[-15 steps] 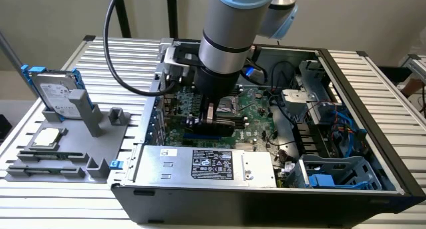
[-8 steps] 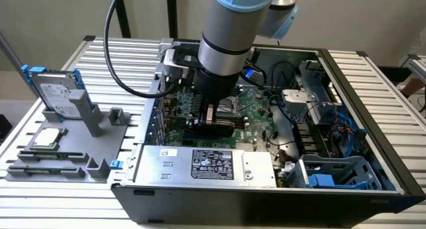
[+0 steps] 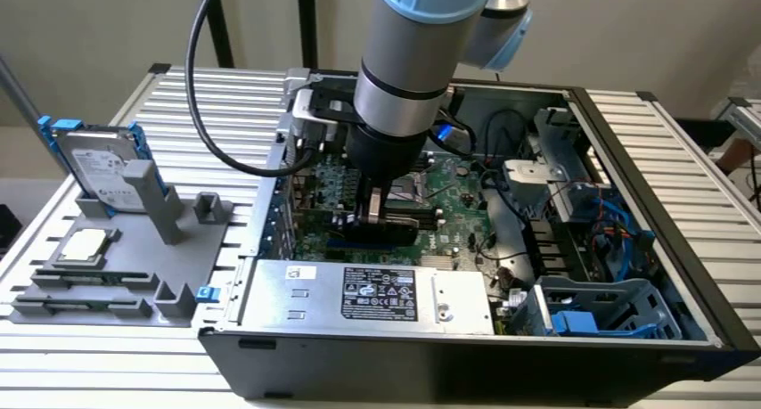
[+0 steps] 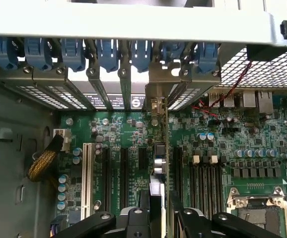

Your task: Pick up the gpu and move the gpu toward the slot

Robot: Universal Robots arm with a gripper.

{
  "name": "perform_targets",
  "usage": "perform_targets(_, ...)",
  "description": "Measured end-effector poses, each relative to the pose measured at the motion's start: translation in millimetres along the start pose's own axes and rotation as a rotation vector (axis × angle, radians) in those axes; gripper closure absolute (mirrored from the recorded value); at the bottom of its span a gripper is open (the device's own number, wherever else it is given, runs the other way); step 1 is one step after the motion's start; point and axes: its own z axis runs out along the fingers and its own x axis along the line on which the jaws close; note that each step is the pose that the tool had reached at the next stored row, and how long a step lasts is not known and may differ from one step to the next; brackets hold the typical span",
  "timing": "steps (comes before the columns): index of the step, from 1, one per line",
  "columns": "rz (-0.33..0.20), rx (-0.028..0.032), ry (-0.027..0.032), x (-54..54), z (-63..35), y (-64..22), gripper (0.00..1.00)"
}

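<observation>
Over the motherboard (image 4: 113,134), gripper (image 3: 378,216) fingers (image 4: 187,217) are clamping the gpu (image 4: 160,156) edge-on near the slot (image 3: 355,246); seating is probably demanding square alignment.

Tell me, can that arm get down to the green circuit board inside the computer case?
Likely yes: the case is open, and the arm hangs over the motherboard with the gpu upright in its jaws, nothing in between.

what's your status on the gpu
gripper shut on gpu. gpu upright, edge-down over motherboard. no obstruction seen below.
</observation>
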Motion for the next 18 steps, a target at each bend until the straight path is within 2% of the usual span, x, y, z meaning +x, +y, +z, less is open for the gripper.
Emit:
perform_targets(9, -0.001, 0.0003, -0.0014, -0.3, -1.2, -0.1, 0.74)
perform_targets(12, -0.001, -0.0026, 0.0000, -0.5, -6.3, 0.7, 0.74)
perform_targets(18, -0.003, -0.0047, 0.0006, -0.4, -5.9, 1.1, 0.74)
